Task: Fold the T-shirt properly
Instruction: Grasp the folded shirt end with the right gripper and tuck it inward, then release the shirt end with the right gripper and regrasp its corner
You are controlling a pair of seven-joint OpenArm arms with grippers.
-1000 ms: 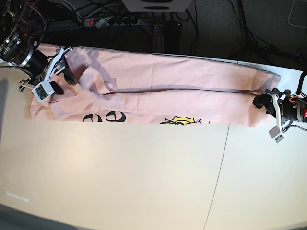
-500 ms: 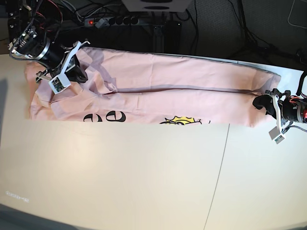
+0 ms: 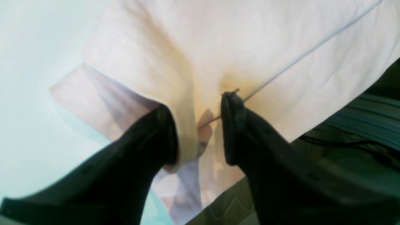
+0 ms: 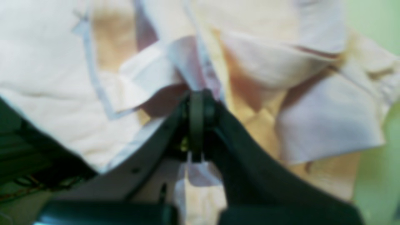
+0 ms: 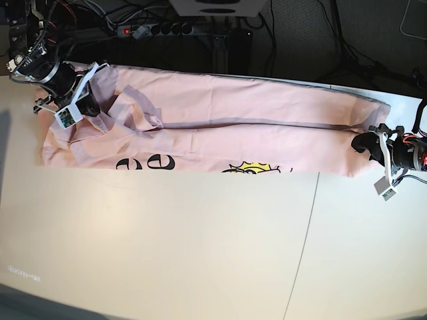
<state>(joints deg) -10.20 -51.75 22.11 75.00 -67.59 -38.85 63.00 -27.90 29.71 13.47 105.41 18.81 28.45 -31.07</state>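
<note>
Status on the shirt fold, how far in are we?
Done: the pale pink cotton T-shirt lies as one long band across the pale table, so a lengthwise fold looks made; the black lettering and yellow graphic peek out at its near edge. In hand: right gripper is shut on bunched cloth at one end; left gripper straddles the other end's edge, jaws apart. Left: folding the band crosswise.
</note>
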